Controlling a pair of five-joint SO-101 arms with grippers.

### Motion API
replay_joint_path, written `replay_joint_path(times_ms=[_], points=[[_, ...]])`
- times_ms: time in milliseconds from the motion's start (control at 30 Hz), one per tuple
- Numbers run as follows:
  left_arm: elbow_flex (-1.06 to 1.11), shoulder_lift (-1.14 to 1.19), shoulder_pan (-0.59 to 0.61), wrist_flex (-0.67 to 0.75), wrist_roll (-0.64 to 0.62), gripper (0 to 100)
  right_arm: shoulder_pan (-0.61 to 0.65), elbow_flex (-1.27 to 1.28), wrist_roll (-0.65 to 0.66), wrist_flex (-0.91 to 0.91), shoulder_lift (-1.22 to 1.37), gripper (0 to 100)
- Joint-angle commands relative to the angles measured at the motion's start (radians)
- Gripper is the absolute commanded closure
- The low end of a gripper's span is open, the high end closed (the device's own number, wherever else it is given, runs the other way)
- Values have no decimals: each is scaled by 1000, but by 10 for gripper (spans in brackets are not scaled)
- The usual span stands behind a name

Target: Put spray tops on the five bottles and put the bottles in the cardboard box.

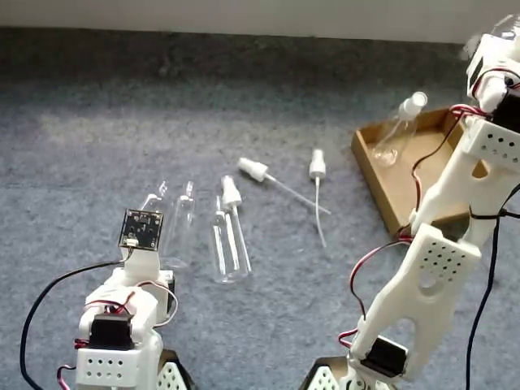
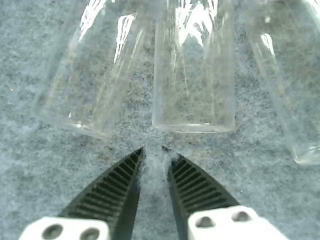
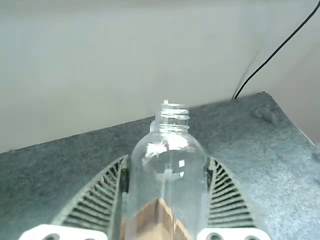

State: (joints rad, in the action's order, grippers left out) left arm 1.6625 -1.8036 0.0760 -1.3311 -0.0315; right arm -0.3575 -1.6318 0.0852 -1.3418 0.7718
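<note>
**Right gripper** (image 3: pixel 167 165): clamped on the belly of the held bottle (image 3: pixel 170 140) at the centre of the right wrist view. Its threaded neck (image 3: pixel 172 112) is bare and clear of the jaws.

**Left gripper** (image 2: pixel 153 150): empty, jaws narrowed to a slit. It sits low over the carpet (image 2: pixel 35 165), just short of the bases of lying bottles, nearest the middle bottle (image 2: pixel 194 75).

**High view:**
- One capped bottle (image 1: pixel 396 134) lies in the box (image 1: pixel 370 166), upper right.
- An uncapped bottle (image 1: pixel 229 240) lies at centre, with a loose top against it.
- Two more loose tops (image 1: pixel 253 169) (image 1: pixel 317 166) lie above it.

**Handling (judgement):**
- The bottles look like thin, clear, empty plastic, so light and smooth-walled. They are likely to slip or roll, and may dent if over-squeezed.
- Grip mid-body and leave the thread free.
- The tops' long tubes look flexible, so take a top by its head.
</note>
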Motion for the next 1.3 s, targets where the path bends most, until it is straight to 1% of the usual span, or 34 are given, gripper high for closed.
replay_joint_path(times_ms=[0,267,533,700,1067,1267], points=[[2,-13,-16,18,9,995,18,-147,-6,-36,-130,915],[2,-13,-16,18,9,995,47,-148,-5,-148,-229,915],[2,-13,-16,17,9,995,41,-150,-8,-133,-254,916],[2,-13,-16,18,9,995,45,-148,-8,-137,-344,915],[2,-13,-16,18,9,995,64,-147,0,-421,-564,915],[2,-13,-16,18,9,995,58,-145,0,-426,-733,915]])
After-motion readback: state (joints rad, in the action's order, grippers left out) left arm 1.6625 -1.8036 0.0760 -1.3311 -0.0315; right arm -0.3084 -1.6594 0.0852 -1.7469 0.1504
